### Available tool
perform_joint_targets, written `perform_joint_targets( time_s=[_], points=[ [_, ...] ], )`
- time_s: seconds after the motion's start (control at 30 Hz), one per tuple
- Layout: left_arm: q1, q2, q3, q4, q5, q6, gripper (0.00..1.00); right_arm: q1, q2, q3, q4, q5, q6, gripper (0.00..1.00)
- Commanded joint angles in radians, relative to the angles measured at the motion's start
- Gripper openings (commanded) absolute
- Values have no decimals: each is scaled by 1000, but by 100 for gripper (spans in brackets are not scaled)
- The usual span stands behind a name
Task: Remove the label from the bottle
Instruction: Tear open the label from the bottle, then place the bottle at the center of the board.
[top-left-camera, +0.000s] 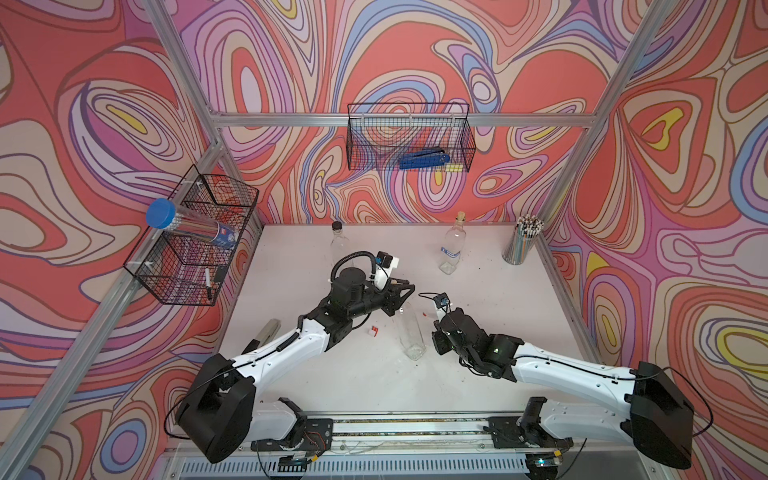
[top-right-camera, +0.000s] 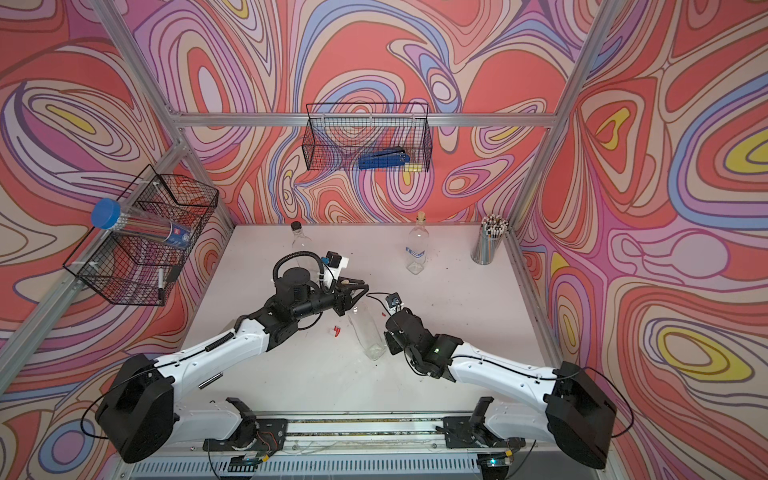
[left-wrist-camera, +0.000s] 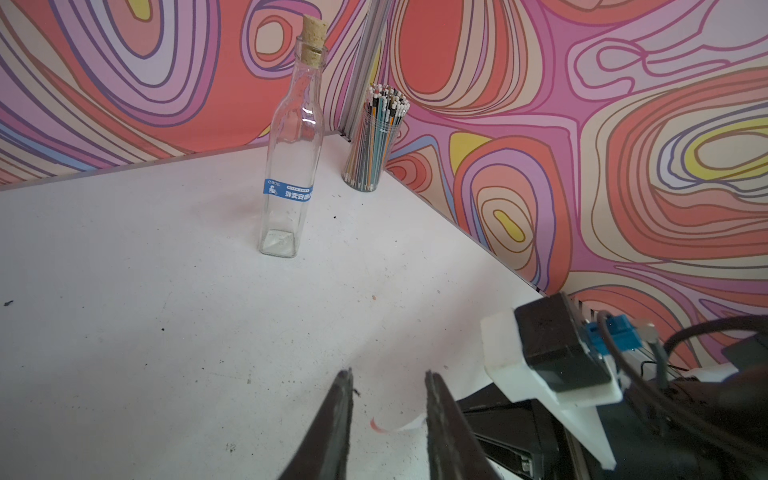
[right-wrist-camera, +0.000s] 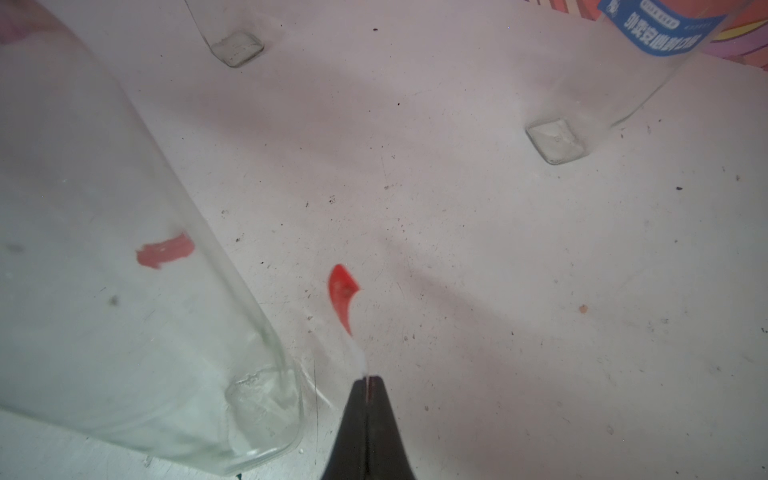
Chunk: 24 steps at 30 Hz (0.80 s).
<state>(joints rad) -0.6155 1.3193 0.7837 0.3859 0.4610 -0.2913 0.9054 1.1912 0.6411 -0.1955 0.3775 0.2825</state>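
A clear glass bottle (top-left-camera: 411, 332) leans over the table, its base down and its neck up in my left gripper (top-left-camera: 401, 297), which is shut on the bottle. In the left wrist view the fingers (left-wrist-camera: 340, 415) stand apart and the neck is hidden. My right gripper (right-wrist-camera: 368, 380) is shut on the white end of a torn label strip (right-wrist-camera: 343, 299) with a red tip, held clear of the glass beside the bottle's base. A small red scrap (right-wrist-camera: 166, 251) of label on the table shows through the bottle (right-wrist-camera: 104, 208).
A corked bottle with a blue label (top-left-camera: 451, 249) and a black-capped bottle (top-left-camera: 338, 245) stand at the back. A pencil cup (top-left-camera: 521, 245) fills the back right corner. Red-white scraps (top-left-camera: 372, 331) lie left of the held bottle. Wire baskets (top-left-camera: 191, 249) hang on the walls.
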Motion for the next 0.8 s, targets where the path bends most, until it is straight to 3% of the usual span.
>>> perform_joint_targets(
  time_s=[0.0,0.4,0.77],
  points=[
    [-1,-16,2,-28,2,30,0,-10,-22,-14,-10,18,6,0],
    [-1,-25,134,-182,-102,-6,0,-45,9,8,-18,-8,34,0],
    [-1,49,292,-264,-182,52,0,-52,10,5,1,-43,57,0]
  ],
)
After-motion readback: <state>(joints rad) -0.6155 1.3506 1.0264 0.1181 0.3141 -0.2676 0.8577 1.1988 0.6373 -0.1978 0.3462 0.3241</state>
